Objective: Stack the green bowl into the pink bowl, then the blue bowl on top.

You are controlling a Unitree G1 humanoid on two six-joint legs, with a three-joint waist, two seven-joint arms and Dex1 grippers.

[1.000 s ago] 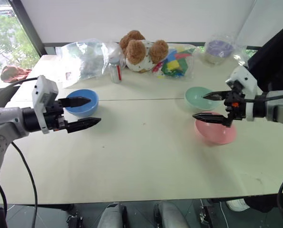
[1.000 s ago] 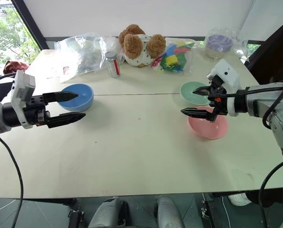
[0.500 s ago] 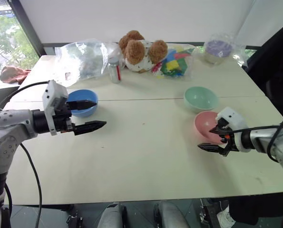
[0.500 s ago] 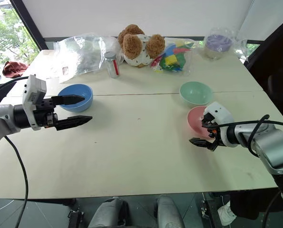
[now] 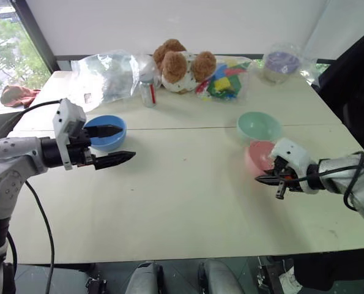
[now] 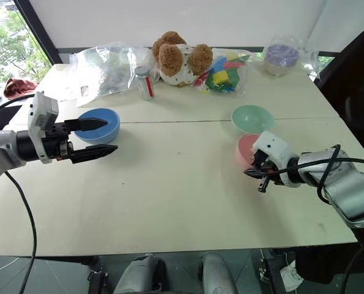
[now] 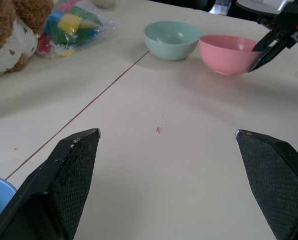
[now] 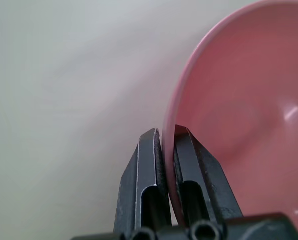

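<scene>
Right wrist view: my right gripper [image 8: 165, 135] has its fingers clamped on the pink bowl [image 8: 239, 110] rim. Left gripper [image 5: 111, 144] fingers apart. Nothing stacked; green bowl [image 5: 259, 126] sits at the pink bowl's twelve o'clock.

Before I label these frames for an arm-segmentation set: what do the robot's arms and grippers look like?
Both arms are smooth silver-grey shells with loose black cables looping off them. Each ends in a black wrist section topped by a white boxy housing. The left gripper and right gripper each have two black pointed fingers; the left fingers' inner pads show a fine cross-hatched texture. The right wrist carries small orange-red marks.
</scene>
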